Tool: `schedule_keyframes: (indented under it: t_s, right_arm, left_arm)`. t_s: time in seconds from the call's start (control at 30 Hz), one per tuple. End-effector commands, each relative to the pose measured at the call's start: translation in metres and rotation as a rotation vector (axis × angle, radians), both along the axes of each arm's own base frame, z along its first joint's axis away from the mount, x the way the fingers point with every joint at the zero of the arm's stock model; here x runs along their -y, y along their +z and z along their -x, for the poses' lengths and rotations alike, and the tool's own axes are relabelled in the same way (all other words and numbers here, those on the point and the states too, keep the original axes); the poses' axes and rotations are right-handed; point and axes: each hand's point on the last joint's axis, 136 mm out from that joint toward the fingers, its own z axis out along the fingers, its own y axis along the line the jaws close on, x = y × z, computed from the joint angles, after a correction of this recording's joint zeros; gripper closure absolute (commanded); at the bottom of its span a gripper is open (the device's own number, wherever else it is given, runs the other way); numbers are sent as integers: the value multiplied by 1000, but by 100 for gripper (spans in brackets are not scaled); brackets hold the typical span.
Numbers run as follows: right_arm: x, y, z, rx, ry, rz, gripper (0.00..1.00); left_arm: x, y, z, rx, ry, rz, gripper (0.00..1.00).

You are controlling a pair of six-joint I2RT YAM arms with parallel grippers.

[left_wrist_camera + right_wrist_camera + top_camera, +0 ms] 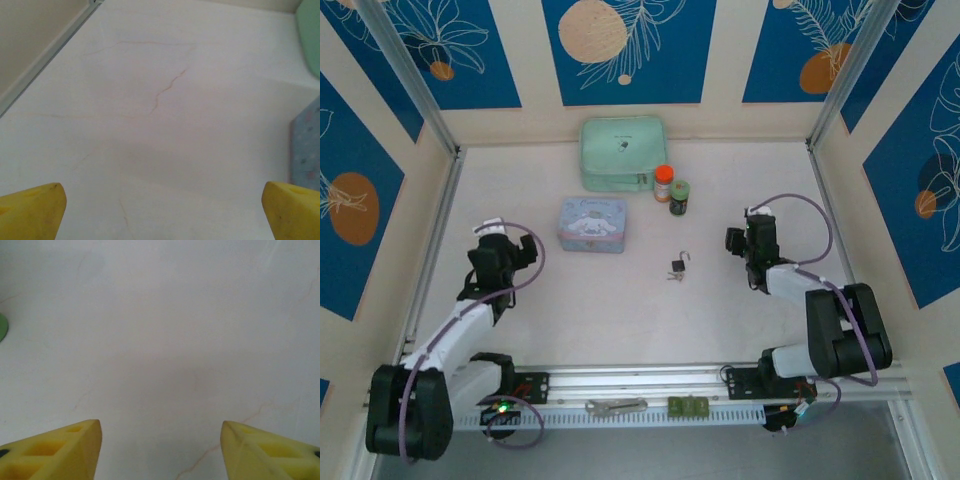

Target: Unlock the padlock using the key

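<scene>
The tiny dark padlock [679, 264] with its thin silver shackle lies on the pale table near the middle. The small silvery key [673, 275] lies right beside it, on its near side. My left gripper [512, 246] hovers far to the left with its yellow fingers [35, 207] wide apart over bare table. My right gripper [748, 243] is to the right of the padlock, a short way off. Its yellow fingers [65, 450] stand apart with only bare table between them.
A light blue tin [592, 223] sits left of the padlock, its edge [306, 150] showing in the left wrist view. Behind are a mint green case [623, 152], an orange-lidded jar [663, 183] and a green-lidded jar [679, 196]. A grey metal tool [616, 406] lies on the front rail.
</scene>
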Motion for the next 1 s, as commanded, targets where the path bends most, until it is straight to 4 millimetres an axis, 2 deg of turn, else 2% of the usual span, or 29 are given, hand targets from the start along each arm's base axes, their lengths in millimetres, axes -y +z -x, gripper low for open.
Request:
schedule_keyframes:
  t_s: [0.0,0.07,0.1,0.13,0.2,0.23,0.3,0.43,0.47,0.53,0.63,0.8,0.97]
  right_arm:
    - [2,42,-27,241,12,36,34]
    - [6,31,-27,246,18,-8,32]
    - [8,30,-29,269,17,-22,28]
    - [7,26,-28,237,26,-27,21]
    - [3,24,-30,233,75,-63,1]
    - [1,19,-29,217,104,-91,1]
    - [8,17,-26,264,72,-97,1]
    - [8,16,-27,239,61,-84,1]
    - [8,17,-27,248,62,-81,1]
    - [7,17,-27,246,61,-76,1]
    - [7,17,-27,248,60,-75,1]
    - [7,17,-27,248,61,-70,1]
    - [7,17,-27,247,62,-70,1]
  left_arm:
    - [-12,7,-14,64,15,-114,0]
    - [-10,3,-22,98,-7,-142,0]
    - [-9,2,-26,119,-19,-155,0]
    - [-7,-1,-28,131,-30,-164,0]
    - [-3,1,-35,192,-53,-178,0]
    - [0,2,-38,210,-73,-181,0]
    - [7,3,-44,258,-108,-168,0]
    - [28,-21,-52,288,-235,-171,1]
    - [30,-14,-50,328,-243,-177,1]
    - [26,-19,-44,288,-221,-160,1]
    - [29,-16,-50,308,-236,-169,1]
    - [29,-29,-70,171,-238,-160,1]
    - [27,-28,-70,174,-229,-164,1]
